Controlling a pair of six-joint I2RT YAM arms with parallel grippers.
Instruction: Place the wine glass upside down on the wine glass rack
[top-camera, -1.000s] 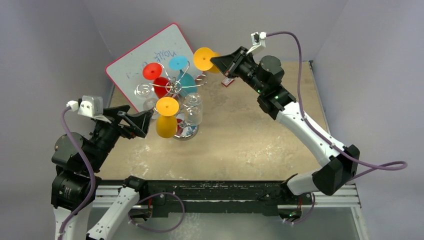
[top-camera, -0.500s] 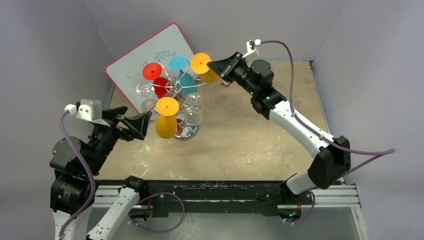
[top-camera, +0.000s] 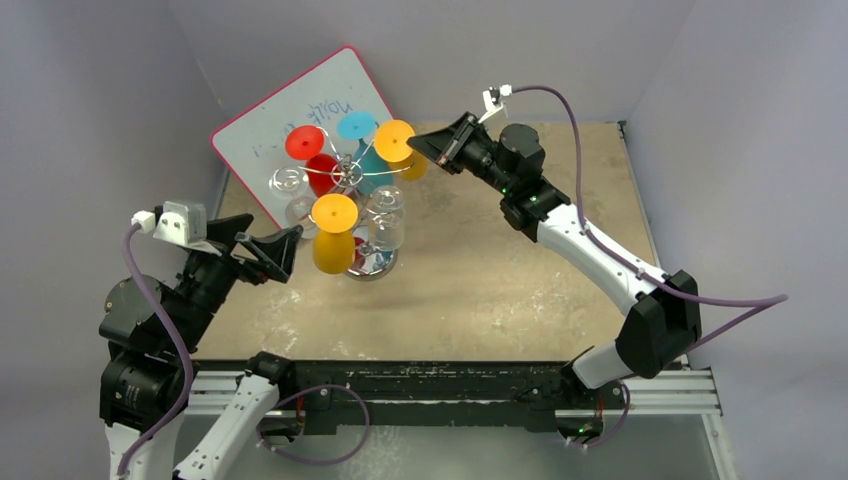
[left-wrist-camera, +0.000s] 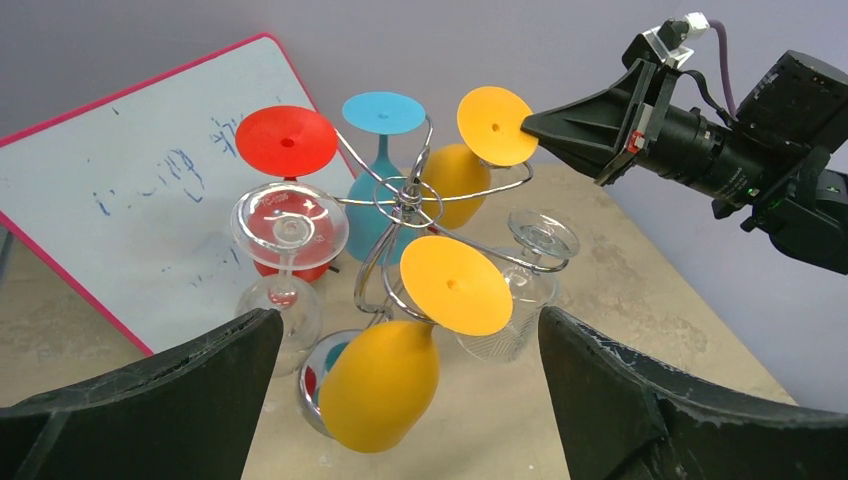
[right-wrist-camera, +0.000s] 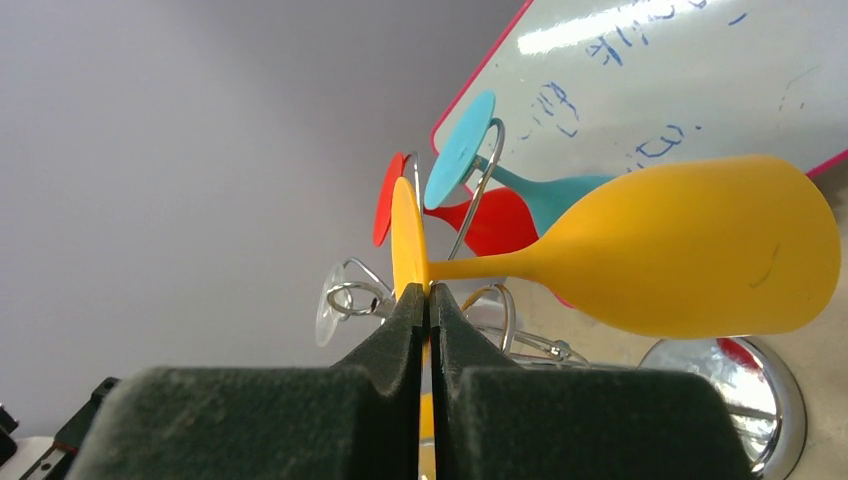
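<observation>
My right gripper (top-camera: 417, 144) sits in the upper middle of the overhead view with its jaws pressed shut on the rim of the yellow wine glass (top-camera: 396, 143)'s foot. The wrist view shows the thin disc pinched edge-on between the two pads. The glass is carried foot-up and bowl-down, somewhat tilted, right against the upper right side of the wine glass rack (top-camera: 348, 176). Its bowl hangs just beside a curled wire arm, and I cannot tell whether the stem sits inside that curl or only next to it. The rack stands left of centre on the table (top-camera: 480, 270), its shiny round base just in front of the pink-framed whiteboard (top-camera: 270, 120). On the rack hang a second yellow glass (top-camera: 333, 240) at the near side, a red one (top-camera: 305, 143), a teal one (top-camera: 357, 127) and some clear glasses (top-camera: 385, 222). My left gripper (top-camera: 291, 252) hovers at the left of the frame, just beside the rack, with its jaws spread wide and nothing between them.
</observation>
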